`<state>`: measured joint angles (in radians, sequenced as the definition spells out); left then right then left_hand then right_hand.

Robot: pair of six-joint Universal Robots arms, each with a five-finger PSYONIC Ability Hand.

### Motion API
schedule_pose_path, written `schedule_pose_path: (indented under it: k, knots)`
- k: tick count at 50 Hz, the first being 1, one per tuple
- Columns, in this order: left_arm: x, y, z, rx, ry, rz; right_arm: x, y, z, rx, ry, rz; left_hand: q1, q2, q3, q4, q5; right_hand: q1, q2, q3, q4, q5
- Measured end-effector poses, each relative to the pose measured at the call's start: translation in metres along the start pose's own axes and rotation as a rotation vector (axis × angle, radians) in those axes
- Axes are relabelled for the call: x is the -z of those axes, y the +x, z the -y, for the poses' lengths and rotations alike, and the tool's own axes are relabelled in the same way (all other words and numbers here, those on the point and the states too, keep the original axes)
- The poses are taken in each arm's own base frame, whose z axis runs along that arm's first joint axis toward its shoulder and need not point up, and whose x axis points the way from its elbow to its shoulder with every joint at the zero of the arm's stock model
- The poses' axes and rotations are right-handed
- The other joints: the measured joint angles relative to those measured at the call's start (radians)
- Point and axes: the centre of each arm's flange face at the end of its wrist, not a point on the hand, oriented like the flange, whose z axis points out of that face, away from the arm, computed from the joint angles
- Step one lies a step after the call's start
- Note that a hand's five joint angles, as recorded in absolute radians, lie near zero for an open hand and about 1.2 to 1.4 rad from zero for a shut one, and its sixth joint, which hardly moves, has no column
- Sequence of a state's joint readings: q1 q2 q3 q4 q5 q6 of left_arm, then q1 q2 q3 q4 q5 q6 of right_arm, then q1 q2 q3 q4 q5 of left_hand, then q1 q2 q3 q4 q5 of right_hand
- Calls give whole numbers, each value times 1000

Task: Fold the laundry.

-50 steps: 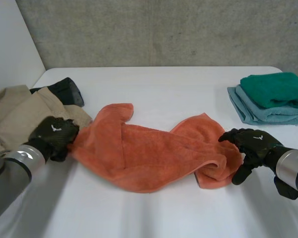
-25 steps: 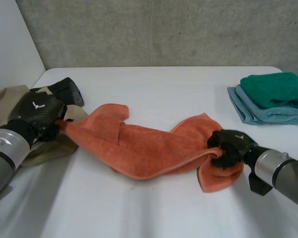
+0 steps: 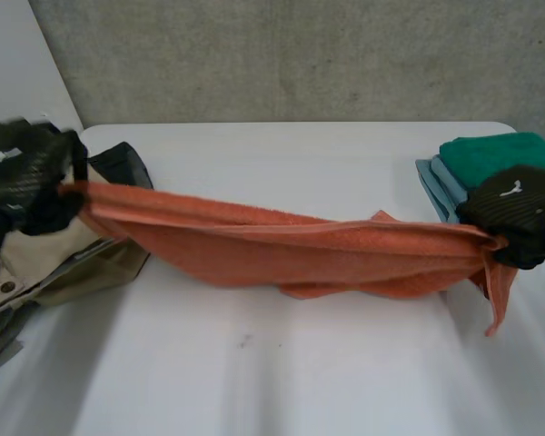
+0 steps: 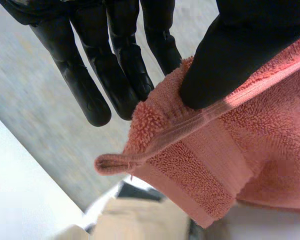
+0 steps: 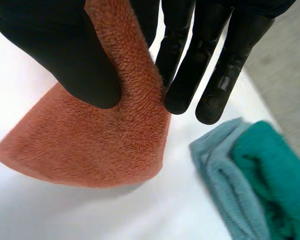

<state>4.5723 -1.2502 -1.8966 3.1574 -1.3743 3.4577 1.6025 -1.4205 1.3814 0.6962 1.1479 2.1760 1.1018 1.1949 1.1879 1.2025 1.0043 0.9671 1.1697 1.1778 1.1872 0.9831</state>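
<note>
1. Orange towel [image 3: 291,250]: pulled long between both hands, its middle sagging towards the bench [image 3: 282,381]; whether it touches cannot be told.
2. Left hand [image 3: 23,182]: thumb pinches a hemmed corner against straight fingers [image 4: 117,80]; the hold is shallow.
3. Right hand [image 3: 516,211]: thumb clamps the opposite end against its fingers; a loose flap hangs below.
4. Beige clothes [image 3: 54,263]: beneath the left hand.
5. Folded green towel [image 3: 500,159]: just behind the right hand.
6. Risk: tension may slip a shallow pinch and drop an end; the flap may drag the folded towel.
</note>
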Motion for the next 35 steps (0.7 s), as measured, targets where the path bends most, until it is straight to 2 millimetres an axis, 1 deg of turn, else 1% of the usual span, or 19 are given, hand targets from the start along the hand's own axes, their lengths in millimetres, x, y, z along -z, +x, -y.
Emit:
schedule_pose_path:
  k: [2,3,4,5,6,7,8,9,11,12,14,16,17,18,22,24,27,30,35]
  knots:
    - [-12,6,-18,16,-74,-34,-22,1,-7,29,-42,42,0,0,0,0,0,0,0,0,0,0]
    - [-12,6,-18,16,-74,-34,-22,1,-7,29,-42,42,0,0,0,0,0,0,0,0,0,0]
    - [-19,11,-28,24,-114,-52,-31,1,-9,43,-57,53,0,0,0,0,0,-17,-32,-35,-28,-22]
    - [-26,15,-38,30,-152,-67,-50,-2,-12,76,-85,67,0,0,0,0,0,-114,-167,-169,-177,-141]
    - [-30,17,-42,32,-172,-73,-55,-4,-13,88,-93,69,0,0,0,0,0,-114,-167,-169,-177,-141]
    - [-35,20,-49,34,-199,-80,-59,-5,-13,96,-97,68,0,0,0,0,0,-239,-325,-330,-337,-295]
    - [-43,25,-59,34,-237,-85,-72,-10,-12,122,-108,62,2,0,0,0,0,-343,-450,-454,-452,-411]
    - [-47,28,-64,33,-258,-85,-78,-12,-12,134,-111,53,2,0,0,0,0,-431,-541,-550,-558,-522]
    - [-55,33,-75,27,-302,-77,-89,-18,-9,134,-108,27,2,0,0,0,0,-431,-541,-550,-558,-522]
    - [-59,35,-79,23,-319,-70,-92,-20,-8,121,-104,15,2,0,0,0,0,-597,-747,-748,-757,-726]
    - [-63,38,-85,16,-342,-55,-95,-23,-7,80,-95,-5,2,0,0,0,0,-648,-801,-816,-826,-794]
    - [-65,39,-88,14,-351,-48,-96,-25,-6,51,-91,-13,2,0,0,0,0,-648,-801,-816,-826,-794]
    - [-68,39,-90,10,-361,-36,-95,-26,-6,-2,-83,-22,2,0,0,0,0,-713,-869,-893,-902,-871]
    - [-69,40,-92,8,-365,-28,-90,-29,-6,-92,-70,-30,2,0,0,0,0,-745,-911,-938,-932,-902]
    - [-70,40,-92,7,-362,-17,-77,-34,-8,-249,-38,-27,2,0,0,0,0,-749,-923,-946,-935,-908]
    - [-70,39,-91,8,-353,-12,-63,-41,-13,-346,-8,-14,2,0,0,0,0,-749,-923,-946,-935,-908]
    - [-70,39,-91,8,-347,-11,-55,-46,-18,-390,11,-5,2,0,0,0,0,-748,-922,-943,-934,-907]
    - [-70,39,-90,9,-340,-11,-39,-56,-28,-433,35,-1,5,0,0,0,0,-730,-901,-888,-901,-861]
    - [-69,39,-89,10,-336,-12,-21,-71,-47,-453,50,-32,5,0,0,0,0,-596,-748,-742,-757,-736]
